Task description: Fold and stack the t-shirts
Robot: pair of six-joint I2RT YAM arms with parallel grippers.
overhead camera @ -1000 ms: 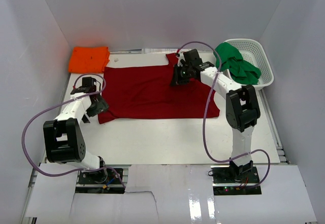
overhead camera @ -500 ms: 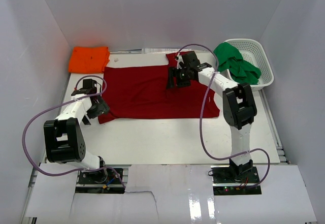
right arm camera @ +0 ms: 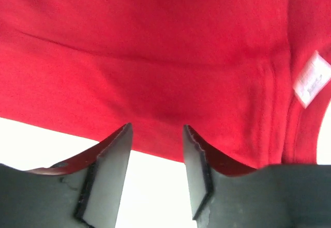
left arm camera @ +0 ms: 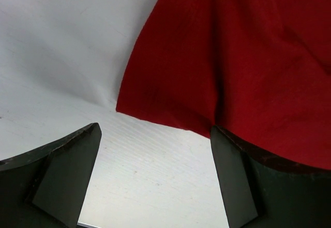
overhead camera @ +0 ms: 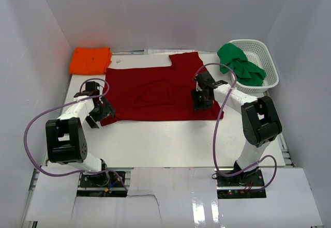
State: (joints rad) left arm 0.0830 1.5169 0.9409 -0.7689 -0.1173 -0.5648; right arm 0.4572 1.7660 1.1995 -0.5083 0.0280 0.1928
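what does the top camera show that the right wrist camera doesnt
Only the top view: the orange shirt, the green shirt hanging over the basket, and the left gripper. Only the right wrist view: a small white label on the cloth. Both: the red shirt spread flat and the right gripper, jaws apart near its edge.

Dark red t-shirt (overhead camera: 150, 91): plain, one shade throughout; small white label (right arm camera: 312, 78). Orange t-shirt (overhead camera: 91, 60): bright, plain. Green t-shirt (overhead camera: 240, 65): plain. Basket (overhead camera: 261, 52): white, lattice pattern. Worktop (overhead camera: 170, 137): white.
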